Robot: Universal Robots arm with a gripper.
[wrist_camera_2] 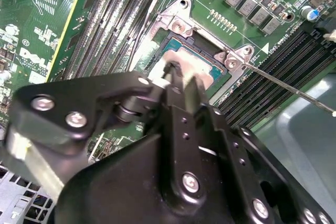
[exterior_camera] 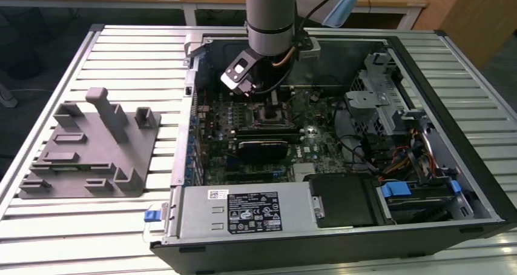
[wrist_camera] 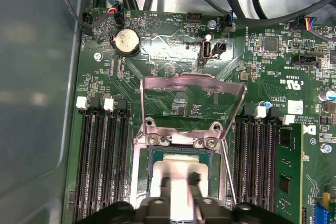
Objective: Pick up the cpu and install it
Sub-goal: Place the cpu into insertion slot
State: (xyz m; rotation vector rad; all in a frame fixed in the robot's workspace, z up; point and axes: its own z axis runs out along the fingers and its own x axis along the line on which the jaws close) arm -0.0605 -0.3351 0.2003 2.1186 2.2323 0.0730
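Note:
The cpu (wrist_camera: 179, 200) is a flat silvery square lying in the motherboard socket (wrist_camera: 140, 177), and it appears again in the second wrist view (wrist_camera_2: 202, 77). My gripper (wrist_camera: 180, 181) hangs straight over it, its two dark fingertips (wrist_camera: 165, 183) a narrow gap apart just above the chip's top, with nothing between them. One fingertip (wrist_camera_2: 171, 71) shows close over the chip in the second wrist view. In the exterior view the arm reaches down into the open computer case, with the gripper (exterior_camera: 263, 96) above the socket (exterior_camera: 270, 114).
The socket's metal load plate (wrist_camera: 194, 85) stands raised behind the chip, its thin lever (wrist_camera: 227, 166) beside it. Memory slots (wrist_camera: 102, 156) flank the socket. A grey tray with posts (exterior_camera: 85, 154) lies on the table at the exterior view's left. The case wall (wrist_camera: 37, 77) is close.

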